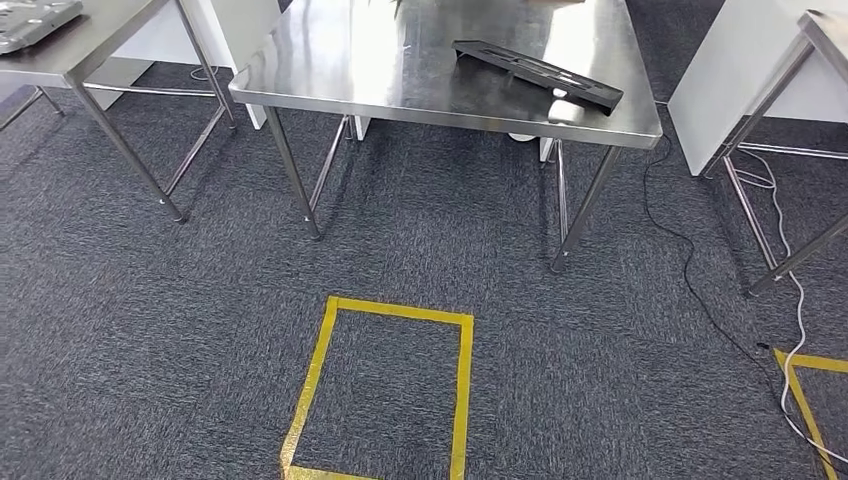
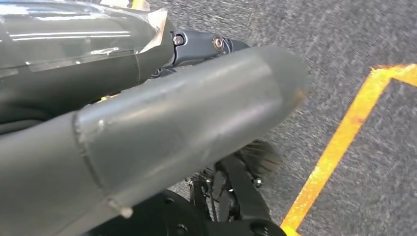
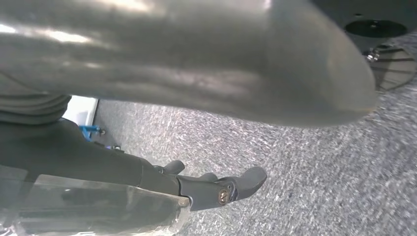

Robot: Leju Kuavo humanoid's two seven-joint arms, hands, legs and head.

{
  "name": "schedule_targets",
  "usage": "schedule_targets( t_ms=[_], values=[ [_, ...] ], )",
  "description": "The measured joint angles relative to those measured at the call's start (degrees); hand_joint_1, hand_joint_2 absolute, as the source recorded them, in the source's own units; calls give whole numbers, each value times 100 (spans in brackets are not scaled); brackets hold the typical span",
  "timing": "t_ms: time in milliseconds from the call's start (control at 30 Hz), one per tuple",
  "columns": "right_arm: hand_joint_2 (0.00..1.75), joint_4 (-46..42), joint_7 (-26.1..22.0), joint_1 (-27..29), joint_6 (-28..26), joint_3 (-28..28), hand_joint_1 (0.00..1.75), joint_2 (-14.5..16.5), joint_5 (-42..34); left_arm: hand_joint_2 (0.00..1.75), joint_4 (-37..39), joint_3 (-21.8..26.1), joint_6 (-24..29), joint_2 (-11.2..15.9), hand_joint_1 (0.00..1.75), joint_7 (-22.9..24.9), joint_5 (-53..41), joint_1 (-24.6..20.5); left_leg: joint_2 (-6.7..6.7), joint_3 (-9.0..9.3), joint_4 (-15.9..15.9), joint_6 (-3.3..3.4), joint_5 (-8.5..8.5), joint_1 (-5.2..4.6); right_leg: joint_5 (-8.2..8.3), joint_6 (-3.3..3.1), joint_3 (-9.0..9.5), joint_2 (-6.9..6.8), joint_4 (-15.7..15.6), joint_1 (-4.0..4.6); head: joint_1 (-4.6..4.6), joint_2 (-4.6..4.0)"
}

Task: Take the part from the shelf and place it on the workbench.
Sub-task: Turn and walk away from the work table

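Observation:
A long flat black part (image 1: 540,72) lies slanted on the steel workbench (image 1: 400,85) straight ahead, near its front right corner. My left hand (image 2: 187,113) hangs over the carpet with its thick grey thumb and dark fingers (image 2: 206,43) apart and nothing in them. My right hand (image 3: 196,73) also hangs low above the carpet; its dark fingers (image 3: 221,189) stretch out apart from the thumb and hold nothing.
A yellow tape rectangle (image 1: 318,370) marks the carpet in front of the workbench. A second steel table (image 1: 90,45) at the far left carries a grey metal piece (image 1: 35,18). Right: a white cabinet (image 1: 730,70), another table's legs (image 1: 770,240), floor cables (image 1: 700,270).

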Motion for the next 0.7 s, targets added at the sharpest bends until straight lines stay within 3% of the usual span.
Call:
schedule_targets(
  t_ms=[33, 67, 133, 200, 267, 333, 400, 467, 500, 533, 600, 667, 700],
  values=[
    [0, 0, 0, 4, 4, 1, 0, 4, 5, 0, -1, 0, -1, 2, 0, 0, 1, 6, 9, 63, 47, -27, 95, 23, 15, 15, -31, -46, 17, -7, 0, 0],
    [0, 0, 0, 5, 9, 1, 0, 9, 10, 0, -1, 0, -1, 5, 0, 0, 1, 10, 38, 239, -145, -52, 247, 49, 23, 25, -50, -89, 45, -20, 0, 0],
    [0, 0, 0, 0, 21, 1, 0, 17, 19, 0, -2, -1, -2, 6, 0, 0, 1, 7, 200, 767, -932, -98, 445, 74, 7, 72, -106, -169, 146, -25, -9, 0],
    [0, 0, 0, -3, 29, 2, 0, 22, 21, 0, -3, -3, -3, 4, 0, 0, -2, -3, 319, 1047, -1438, -75, 437, 44, -12, 139, -159, -243, 242, 14, -7, 0],
    [0, -1, 0, -7, 36, 1, 0, 27, 22, 0, -3, -5, -20, 8, 0, 9, -11, -1, 263, 1000, -1486, 30, 419, -7, 8, 213, -174, -324, 266, 39, 7, 0],
    [0, -2, -3, -11, 46, 1, 0, 28, 21, 0, -4, -7, -48, 16, 0, 26, -21, 1, 171, 956, -1537, 168, 474, -20, -64, 267, -241, -262, 359, 13, 19, 0],
    [0, -2, -9, -5, 71, 2, 0, 29, 22, 0, -5, -8, -61, 28, 0, 54, -25, -19, 77, 907, -1576, 283, 542, -11, -351, 252, -495, -38, 866, -16, 43, 0],
    [0, -2, -13, 7, 97, 2, 0, 31, 23, 0, -5, -9, -63, 42, 0, 86, -27, -35, -32, 844, -1577, 341, 583, -34, -661, 227, -848, 111, 1646, -15, 59, 0],
    [0, -2, -13, 14, 104, 2, 0, 31, 26, 0, -5, -9, -64, 46, 0, 106, -31, -34, -92, 826, -1576, 356, 599, -50, -721, 235, -951, 135, 1885, -10, 58, 0],
    [0, -2, -14, 20, 110, 2, 0, 30, 28, 0, -4, -9, -64, 49, 0, 137, -39, -32, -157, 815, -1575, 363, 613, -64, -691, 254, -952, 152, 1917, 0, 60, 0],
    [0, -2, -18, 24, 136, 2, 0, 26, 43, 0, -3, -9, -63, 50, 0, 229, -60, -31, -297, 813, -1574, 354, 639, -80, -392, 290, -630, 249, 1304, 21, 60, 0],
    [0, -2, -22, 25, 173, 2, 0, 13, 68, 0, -2, -11, -62, 42, 0, 331, -76, -45, -424, 797, -1566, 320, 665, -92, -126, 262, -259, 513, 519, 39, 59, 0],
    [0, -2, -22, 21, 191, 2, 0, 8, 81, 0, -2, -12, -63, 39, 0, 376, -80, -52, -480, 776, -1560, 293, 682, -93, -73, 238, -163, 616, 315, 51, 61, 0]
  ],
)
